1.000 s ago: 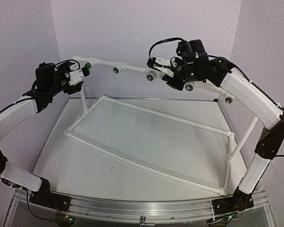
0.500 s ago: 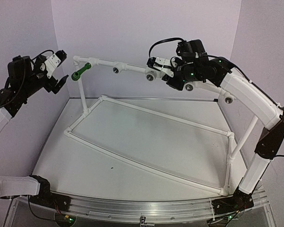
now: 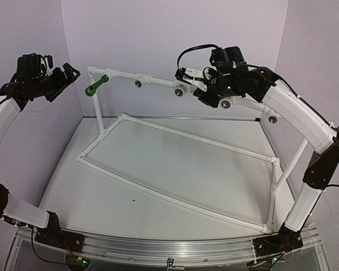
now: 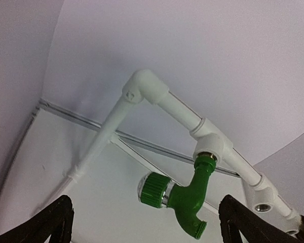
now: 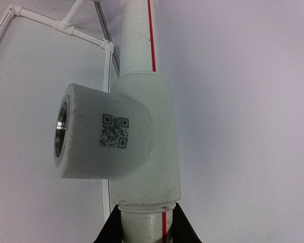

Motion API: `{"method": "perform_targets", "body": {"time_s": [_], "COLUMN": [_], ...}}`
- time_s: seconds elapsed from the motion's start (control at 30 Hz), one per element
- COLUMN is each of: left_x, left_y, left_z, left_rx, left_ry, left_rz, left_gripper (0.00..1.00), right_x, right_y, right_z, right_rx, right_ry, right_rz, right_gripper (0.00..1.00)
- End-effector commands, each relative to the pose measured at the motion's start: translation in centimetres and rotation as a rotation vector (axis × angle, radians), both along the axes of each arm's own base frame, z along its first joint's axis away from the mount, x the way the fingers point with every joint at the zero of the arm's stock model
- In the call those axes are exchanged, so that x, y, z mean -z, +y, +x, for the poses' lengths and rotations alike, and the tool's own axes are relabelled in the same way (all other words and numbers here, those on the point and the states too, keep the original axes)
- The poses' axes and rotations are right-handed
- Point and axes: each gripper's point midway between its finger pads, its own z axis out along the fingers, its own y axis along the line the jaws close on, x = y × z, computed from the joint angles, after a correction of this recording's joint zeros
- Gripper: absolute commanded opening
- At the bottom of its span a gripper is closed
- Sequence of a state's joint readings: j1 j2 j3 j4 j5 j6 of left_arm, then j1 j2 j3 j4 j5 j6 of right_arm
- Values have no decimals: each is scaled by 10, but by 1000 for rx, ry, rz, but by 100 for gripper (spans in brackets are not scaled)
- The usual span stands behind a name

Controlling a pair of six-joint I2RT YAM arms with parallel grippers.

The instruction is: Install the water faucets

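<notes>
Table [image 3: 101, 203] bearing a white pipe frame [image 3: 175, 195] in the foreground. Behind it, the right gripper [image 5: 146, 223] is clamped on the upper rail [image 3: 155, 81] beside a tee fitting [image 5: 116, 136]. The left gripper [image 3: 65, 82] is held spread and empty, apart from the green water faucet [image 4: 185, 190], which is seated in the rail's leftmost tee [image 4: 213, 147].

We are in a robotics lab test cell.
We see plain lilac walls [image 3: 175, 34] boxing in a white table [image 3: 158, 164], a left arm [image 3: 1, 127] and a right arm [image 3: 296, 113] bolted to an aluminium rail [image 3: 169, 251] at its near edge, and a white pipe frame [image 3: 198, 139] whose tee fitting [image 5: 142, 167] carries a printed QR code [image 5: 114, 130].
</notes>
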State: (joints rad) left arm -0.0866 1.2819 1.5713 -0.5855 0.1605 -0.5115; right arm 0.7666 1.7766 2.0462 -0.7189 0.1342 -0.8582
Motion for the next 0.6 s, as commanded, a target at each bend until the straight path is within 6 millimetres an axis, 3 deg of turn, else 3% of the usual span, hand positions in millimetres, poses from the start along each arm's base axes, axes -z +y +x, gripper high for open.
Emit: {"method": "perform_targets", "body": {"time_s": [0.0,0.27,0.3,0.57], "left_x": [-35,-1,8,5], "left_y": [-24,-37,-39,-50], "left_z": [-28,-31,-27,-8], "left_rx": [89,233,244,349], "left_ry": [-41,-13,1,-3], "left_rz": [-484,-1013,-1048,-1092], "left_gripper": [100,98,96,92], "right_x": [4,3,3,5], "right_y": [9,7,7,5], "right_z": [-4,-7,-7,-10], "right_rx": [37,30,30,24], "right_ry": [75,70,70,74], "right_rz": [92,86,86,78], "right_gripper": [0,0,0,0]}}
